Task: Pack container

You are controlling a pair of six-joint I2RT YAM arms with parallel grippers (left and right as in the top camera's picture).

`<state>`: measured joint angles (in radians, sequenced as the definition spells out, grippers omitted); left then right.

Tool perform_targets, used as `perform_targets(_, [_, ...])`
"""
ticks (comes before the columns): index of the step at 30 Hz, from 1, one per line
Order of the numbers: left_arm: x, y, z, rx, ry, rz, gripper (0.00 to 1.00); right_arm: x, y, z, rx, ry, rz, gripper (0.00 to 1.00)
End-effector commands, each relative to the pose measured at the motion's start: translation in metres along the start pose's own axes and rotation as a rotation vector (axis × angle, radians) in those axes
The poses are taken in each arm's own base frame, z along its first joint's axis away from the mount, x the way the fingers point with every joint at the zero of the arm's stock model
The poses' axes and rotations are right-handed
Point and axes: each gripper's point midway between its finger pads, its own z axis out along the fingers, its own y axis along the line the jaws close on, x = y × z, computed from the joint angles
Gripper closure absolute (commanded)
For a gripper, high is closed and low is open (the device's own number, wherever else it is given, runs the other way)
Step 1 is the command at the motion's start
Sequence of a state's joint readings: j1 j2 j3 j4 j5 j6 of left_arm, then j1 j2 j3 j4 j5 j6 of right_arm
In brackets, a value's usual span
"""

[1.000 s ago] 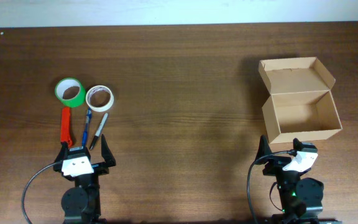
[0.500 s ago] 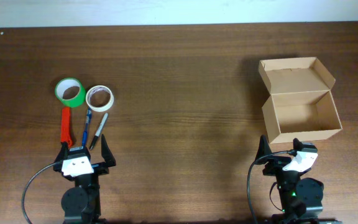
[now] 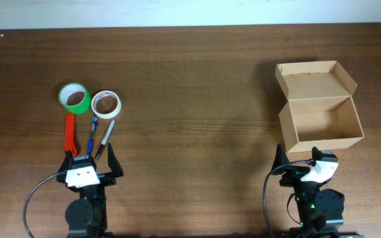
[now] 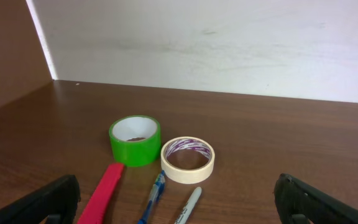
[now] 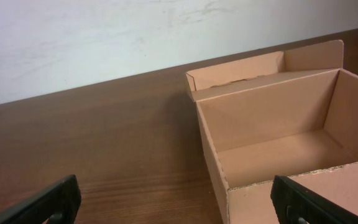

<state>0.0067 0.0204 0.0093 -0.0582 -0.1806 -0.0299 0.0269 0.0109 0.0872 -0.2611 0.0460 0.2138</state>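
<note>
The container (image 5: 263, 115) is found just ahead of the right gripper (image 3: 298, 158), which is spread wide with nothing held. It is empty, its flap laid back on the far side. The thin cardboard is judged light and easily crushed (a side wall should be taken). Ahead of the left gripper (image 3: 90, 162), likewise spread, a green tape roll (image 4: 135, 139) and a cream tape roll (image 4: 188, 159) lie on the bench (image 3: 197, 132).
</note>
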Motion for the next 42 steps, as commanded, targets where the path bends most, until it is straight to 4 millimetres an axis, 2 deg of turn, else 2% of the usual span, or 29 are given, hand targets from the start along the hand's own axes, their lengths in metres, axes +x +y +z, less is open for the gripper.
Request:
perform_targets(1, [-0.001, -0.001, -0.001, 0.007, -0.002, 0.001, 0.01, 0.002, -0.002, 0.0, 0.009, -0.002, 0.004, 0.01])
perform_targets(18, [-0.001, -0.003, -0.001, 0.014, -0.002, 0.001, 0.01, -0.001, -0.001, 0.0, 0.007, -0.013, 0.004, 0.01])
perform_targets(20, [-0.001, -0.003, -0.001, 0.013, -0.003, 0.001, 0.01, -0.004, -0.006, 0.0, 0.037, -0.025, 0.002, 0.01])
perform_targets(21, [-0.002, -0.003, -0.001, 0.013, -0.007, 0.0, 0.01, -0.005, -0.011, 0.0, 0.062, -0.033, 0.004, 0.01])
perform_targets(24, [-0.008, -0.003, -0.001, 0.014, -0.032, -0.003, 0.01, -0.008, -0.006, 0.0, 0.036, -0.041, 0.021, 0.01])
perform_targets(27, [-0.024, -0.003, -0.003, 0.015, -0.084, 0.007, 0.0, -0.012, -0.01, 0.0, 0.059, -0.061, 0.023, 0.01])
perform_targets(31, [-0.058, -0.003, -0.008, 0.004, -0.132, 0.153, 0.01, -0.045, -0.018, -0.003, 0.123, -0.123, -0.021, 0.01])
perform_targets(34, [-0.081, 0.005, -0.006, -0.049, -0.091, 0.193, 0.0, -0.075, -0.032, -0.002, 0.206, -0.104, -0.037, 0.01])
perform_targets(38, [-0.125, 0.007, 0.018, -0.081, 0.012, 0.283, 0.01, -0.143, -0.043, 0.026, 0.231, -0.03, -0.021, 0.01])
perform_targets(42, [-0.172, 0.008, 0.055, -0.1, 0.102, 0.316, 0.01, -0.21, -0.06, 0.069, 0.176, 0.119, 0.053, 0.01])
